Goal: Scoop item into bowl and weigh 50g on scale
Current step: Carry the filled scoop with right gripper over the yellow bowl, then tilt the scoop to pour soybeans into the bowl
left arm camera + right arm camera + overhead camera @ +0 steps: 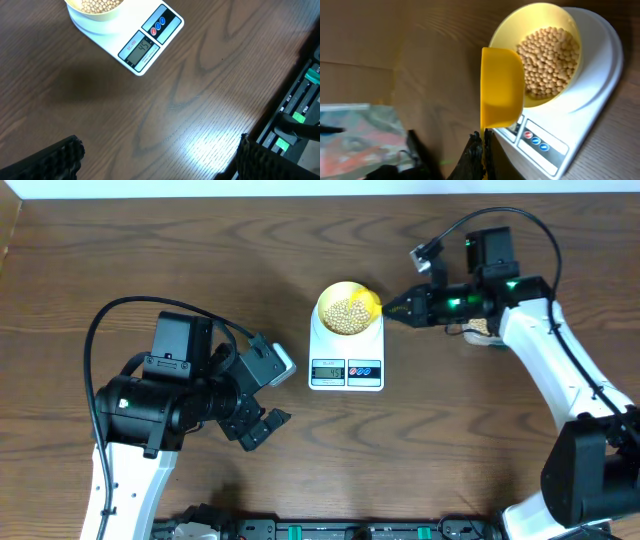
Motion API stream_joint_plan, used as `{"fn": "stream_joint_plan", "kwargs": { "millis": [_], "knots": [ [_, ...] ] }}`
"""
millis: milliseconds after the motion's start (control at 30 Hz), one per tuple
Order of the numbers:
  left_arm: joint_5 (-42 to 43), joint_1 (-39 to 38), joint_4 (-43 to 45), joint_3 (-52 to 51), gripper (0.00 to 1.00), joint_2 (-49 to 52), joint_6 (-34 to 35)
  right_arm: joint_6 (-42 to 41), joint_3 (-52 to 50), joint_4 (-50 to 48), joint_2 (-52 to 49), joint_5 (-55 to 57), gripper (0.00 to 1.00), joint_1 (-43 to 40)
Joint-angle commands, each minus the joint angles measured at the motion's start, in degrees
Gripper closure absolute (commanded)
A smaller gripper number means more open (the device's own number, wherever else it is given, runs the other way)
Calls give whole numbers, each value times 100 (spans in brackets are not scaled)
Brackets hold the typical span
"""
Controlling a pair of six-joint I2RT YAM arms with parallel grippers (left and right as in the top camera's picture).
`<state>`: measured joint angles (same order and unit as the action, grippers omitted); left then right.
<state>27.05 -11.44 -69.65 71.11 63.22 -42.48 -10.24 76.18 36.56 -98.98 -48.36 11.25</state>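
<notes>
The white scale (376, 348) stands mid-table with the pale-yellow bowl (331, 297) on its platform. Beige beans (346, 316) fill the bowl. My right gripper (396, 310) is shut on the handle of a bright-yellow scoop (372, 304) tipped at the bowl's right rim. The right wrist view shows the scoop (501, 87) from its outer side, beside the beans (550, 60), the bowl (535, 15) and the scale (600, 75); the right gripper (483, 137) pinches the handle. My left gripper (262, 395) hangs open and empty, left of and nearer than the scale. The left wrist view shows the left gripper (160, 160), the scale (150, 42) and the bowl (97, 12).
A clear tub (480, 330) holding more beans sits behind my right arm, mostly hidden. An equipment rail (330, 530) runs along the table's front edge, also seen as the rail (300, 110) at the right of the left wrist view.
</notes>
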Motion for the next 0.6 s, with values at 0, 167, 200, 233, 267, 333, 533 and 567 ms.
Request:
{"fn": "stream_joint_plan", "kwargs": {
  "millis": [0,167,200,233,267,333,533,567],
  "knots": [
    [11,24,-17,111,1,-35,-101,223,323,2,9,920,98,251],
    [11,24,-17,111,1,-35,-101,682,605,33,9,1923,99,599],
    [11,24,-17,111,1,-35,-101,782,660,48,9,2118,99,658],
    [11,24,-17,111,1,-35,-101,896,708,52,9,2306,99,723],
    [11,24,-17,111,1,-35,-101,1012,748,52,9,2452,99,780],
    [11,24,-17,111,1,-35,-101,1335,817,52,9,2824,99,951],
    [11,24,-17,111,1,-35,-101,1613,817,195,9,3025,99,1106],
    [11,24,-17,111,1,-35,-101,1620,817,227,9,3027,99,1108]
  ]
}}
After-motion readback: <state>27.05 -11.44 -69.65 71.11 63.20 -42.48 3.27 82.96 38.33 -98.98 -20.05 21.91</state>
